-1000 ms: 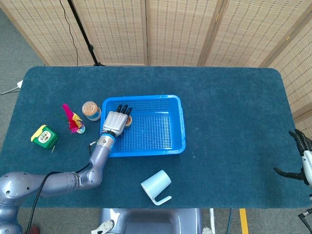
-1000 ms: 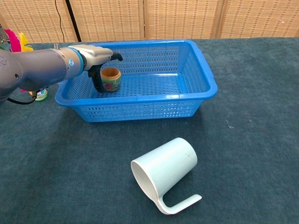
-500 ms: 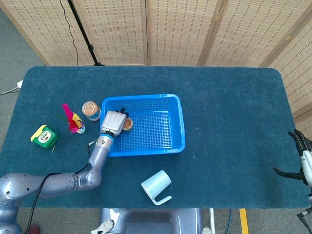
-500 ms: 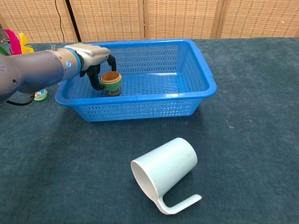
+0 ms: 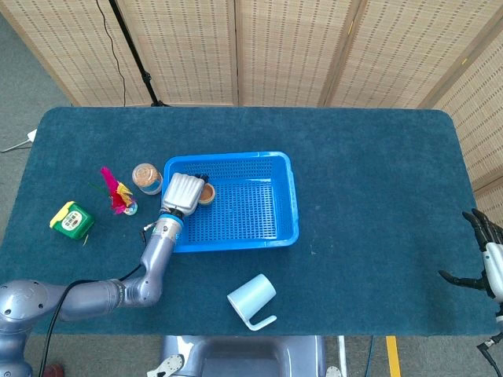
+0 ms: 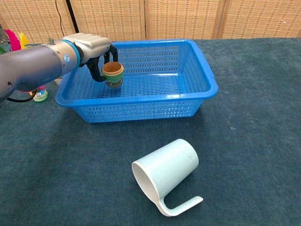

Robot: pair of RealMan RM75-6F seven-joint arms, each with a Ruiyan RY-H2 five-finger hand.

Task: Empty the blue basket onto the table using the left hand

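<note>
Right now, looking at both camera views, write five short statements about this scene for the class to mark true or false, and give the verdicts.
1. The left hand grips the small brown pot. True.
2. The white mug stands upright. False: it lies on its side on the table.
3. The blue basket holds several items. False: only the pot shows inside.
4. The right hand holds the mug. False: it holds nothing, at the table's right edge.
5. A yellow-green tape measure lies outside the basket. True.

Blue basket point(image 6: 141, 106) sits flat on the table — small brown cup point(image 6: 113, 74) tilted over its left end.
</note>
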